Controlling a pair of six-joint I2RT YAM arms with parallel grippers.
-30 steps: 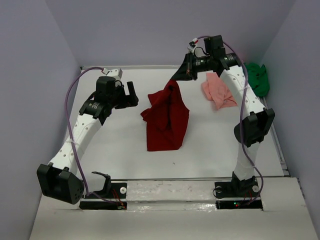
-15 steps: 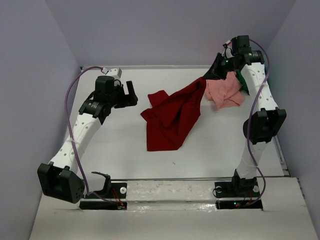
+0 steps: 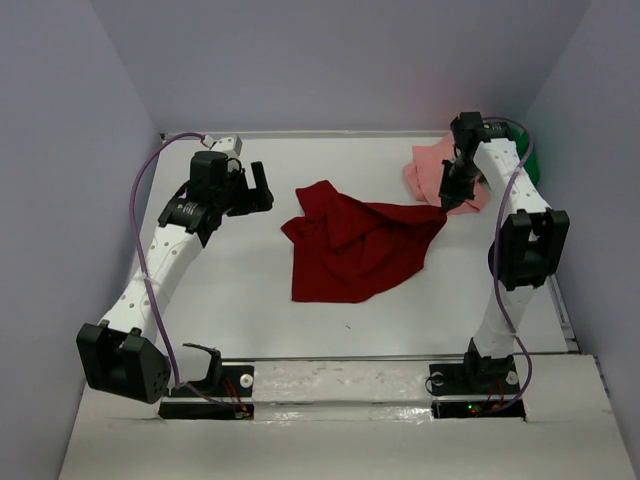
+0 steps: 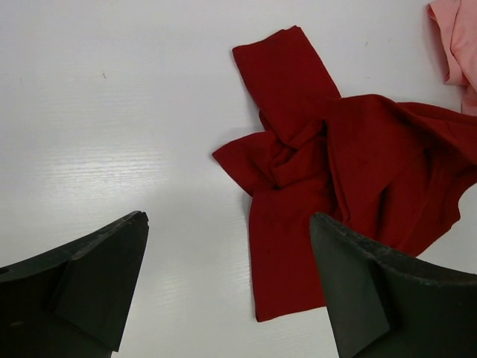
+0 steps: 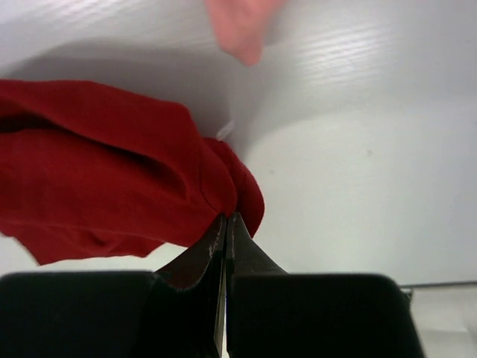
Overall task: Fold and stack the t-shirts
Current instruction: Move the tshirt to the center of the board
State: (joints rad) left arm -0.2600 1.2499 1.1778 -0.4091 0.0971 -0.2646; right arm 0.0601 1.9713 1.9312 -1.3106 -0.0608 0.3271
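Red shirt (image 3: 350, 250) crumpled at frame centre, its right corner pinched in clenched right gripper (image 3: 446, 206). Left gripper (image 3: 256, 190) gaping, upper left, apart from cloth. Pink shirt (image 3: 428, 172) and green shirt (image 3: 531, 163) upper right.

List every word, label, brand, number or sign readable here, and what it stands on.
None can be read in any view.
The dark red t-shirt: plain, no print.
The salmon pink t-shirt: plain too.
A small white scrap by the red one's edge, perhaps a tag: too blurred to read.

White table (image 3: 250, 300) under red shirt (image 3: 350, 250), pink shirt (image 3: 425, 172), green shirt (image 3: 530, 165)
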